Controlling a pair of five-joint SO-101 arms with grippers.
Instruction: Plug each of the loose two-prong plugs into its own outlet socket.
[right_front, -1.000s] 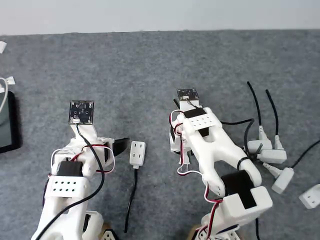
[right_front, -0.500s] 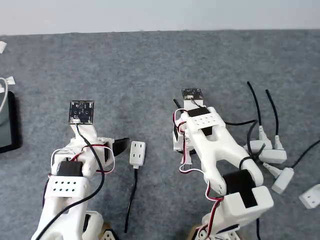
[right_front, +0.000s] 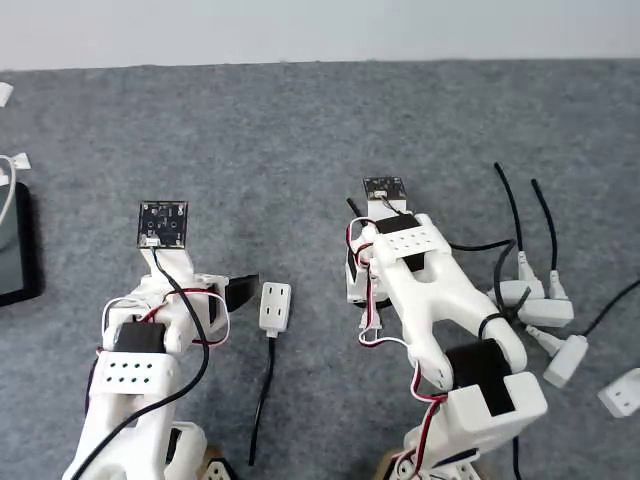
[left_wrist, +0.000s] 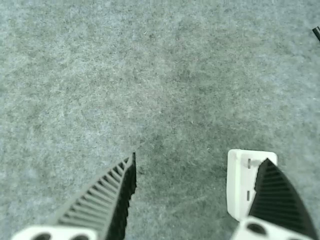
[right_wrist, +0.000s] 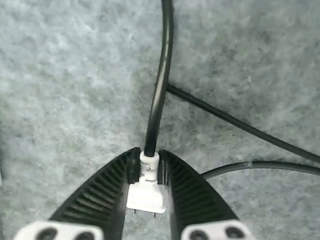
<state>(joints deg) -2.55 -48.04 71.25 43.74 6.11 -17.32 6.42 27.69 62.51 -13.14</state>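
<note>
Two arms at work on a grey mat (right_front: 300, 130): the left gripper (left_wrist: 200, 161) hangs open, its ribbed fingers (left_wrist: 112, 197) spread wide above bare mat. The white socket (right_front: 274, 305) lies flat just beside one finger, and the left wrist view has its edge tucked under that fingertip. The socket's black lead (right_front: 265, 390) trails back toward the arm bases. The right gripper (right_wrist: 148, 154) is clamped on a white plug (right_wrist: 146, 196), one finger pressed to each side of its body. The prongs just show at the wrist-side end, and the plug's black cord (right_wrist: 161, 75) runs away across the mat, past two other cords. In the high view, a strip of mat lies between the socket and the right arm. Sockets and plugs (right_front: 546, 312) with black cords lie clustered close by the right arm's far side, one more socket well out toward the edge. A black box (right_front: 15, 245) sits at the mat's left edge.
</note>
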